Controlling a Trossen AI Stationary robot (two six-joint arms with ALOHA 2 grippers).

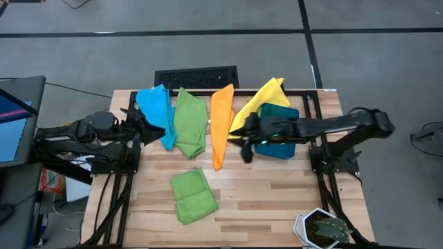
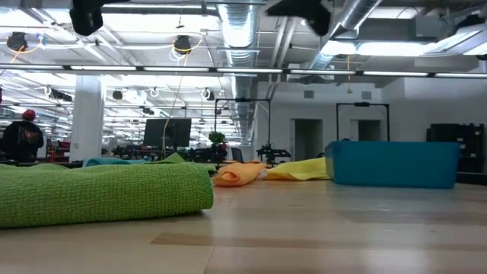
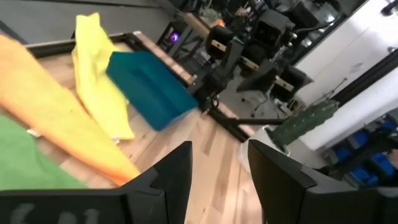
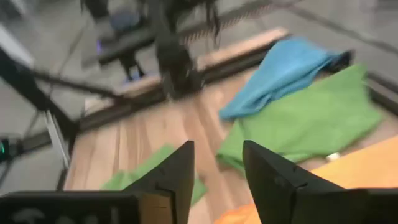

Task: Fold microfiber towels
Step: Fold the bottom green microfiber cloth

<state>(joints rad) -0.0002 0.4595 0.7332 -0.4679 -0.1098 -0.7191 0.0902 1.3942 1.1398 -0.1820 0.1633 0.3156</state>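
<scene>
Four unfolded towels lie side by side along the table's far part: light blue (image 1: 156,111), green (image 1: 190,123), orange (image 1: 221,124) and yellow (image 1: 263,100). The yellow one lies partly under a dark teal bin (image 1: 278,135). A folded green towel (image 1: 192,196) rests flat on the near middle of the table. My left gripper (image 1: 151,128) hovers open by the blue towel's near end, nothing between its fingers (image 3: 177,180). My right gripper (image 1: 243,144) hovers open between the orange towel and the bin, its fingers (image 4: 270,177) also with nothing between them.
A potted plant (image 1: 322,228) stands at the near right corner. A dark grille (image 1: 196,76) lies beyond the far edge, and a screen (image 1: 14,117) stands left of the table. Bare wood (image 1: 270,200) shows right of the folded towel.
</scene>
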